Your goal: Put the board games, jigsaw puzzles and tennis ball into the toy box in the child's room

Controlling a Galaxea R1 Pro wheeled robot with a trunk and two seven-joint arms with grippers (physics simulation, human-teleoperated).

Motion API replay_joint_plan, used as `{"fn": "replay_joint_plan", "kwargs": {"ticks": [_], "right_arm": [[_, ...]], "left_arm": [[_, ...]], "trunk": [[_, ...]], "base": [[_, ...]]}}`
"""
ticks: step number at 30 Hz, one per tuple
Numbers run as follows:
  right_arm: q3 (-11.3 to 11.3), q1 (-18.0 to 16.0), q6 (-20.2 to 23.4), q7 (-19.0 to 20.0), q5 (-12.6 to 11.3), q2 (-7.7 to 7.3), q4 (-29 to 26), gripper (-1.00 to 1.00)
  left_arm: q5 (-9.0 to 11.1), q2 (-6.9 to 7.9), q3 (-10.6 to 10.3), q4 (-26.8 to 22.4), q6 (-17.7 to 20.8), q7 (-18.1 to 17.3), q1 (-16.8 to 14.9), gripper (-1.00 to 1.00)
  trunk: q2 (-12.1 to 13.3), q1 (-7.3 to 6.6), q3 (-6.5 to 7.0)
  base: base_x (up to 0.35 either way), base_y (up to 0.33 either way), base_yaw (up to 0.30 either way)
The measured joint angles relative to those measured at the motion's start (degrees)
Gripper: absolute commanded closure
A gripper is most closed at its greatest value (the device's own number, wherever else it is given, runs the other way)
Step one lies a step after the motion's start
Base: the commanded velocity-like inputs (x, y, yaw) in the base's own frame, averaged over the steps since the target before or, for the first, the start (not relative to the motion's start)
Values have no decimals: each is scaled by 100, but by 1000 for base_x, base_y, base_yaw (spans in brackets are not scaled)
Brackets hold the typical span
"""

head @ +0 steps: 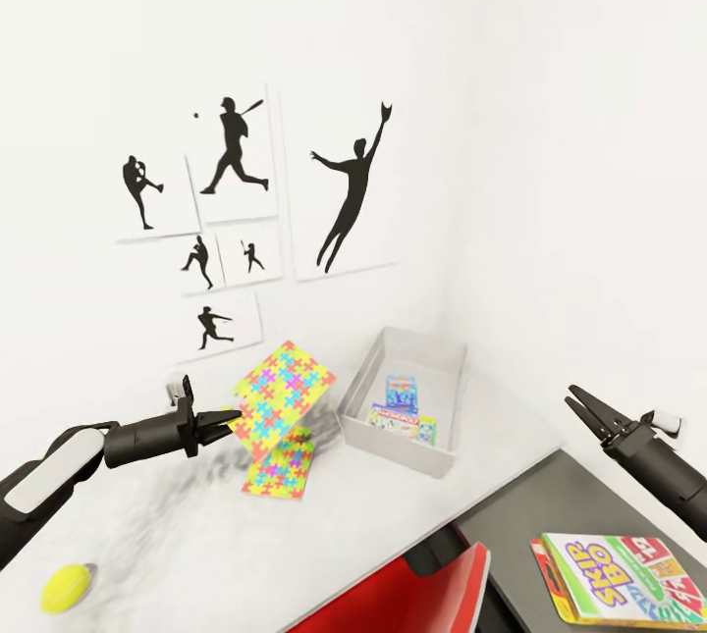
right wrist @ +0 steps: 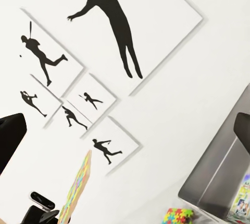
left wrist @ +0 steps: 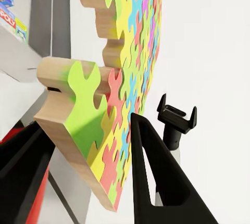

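Left pincer (head: 234,415) clamped on raised puzzle (head: 283,390) over table (head: 147,535); right pincer (head: 577,401) apart; prints (head: 236,157) on wall beyond.

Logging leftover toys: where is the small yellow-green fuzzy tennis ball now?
In the head view the tennis ball lies at lower left on the light grey speckled table, below the left arm, apart from the toy box.

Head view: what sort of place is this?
Likely a child's room: baseball silhouette prints on the wall, bright jigsaw puzzles, a tennis ball and a toy box on the table.
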Motion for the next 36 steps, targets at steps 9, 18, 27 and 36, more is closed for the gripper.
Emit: {"fn": "replay_joint_plan", "kwargs": {"ticks": [9, 18, 27, 36], "right_arm": [[9, 0, 0, 0, -1, 0, 0, -100], [7, 0, 0, 0, 0, 0, 0, -100], [5, 0, 0, 0, 0, -1, 0, -100], [0, 0, 0, 0, 0, -8, 0, -100]], "left_arm": [[4, 0, 0, 0, 1, -2, 0, 100], [6, 0, 0, 0, 0, -4, 0, 100], [4, 0, 0, 0, 0, -4, 0, 100], [4, 0, 0, 0, 0, -7, 0, 100]], "trunk": [[-1, 0, 0], [0, 1, 0], [0, 1, 0], [0, 1, 0]], "base": [[39, 0, 0], [52, 0, 0], [43, 0, 0], [4, 0, 0]]}}
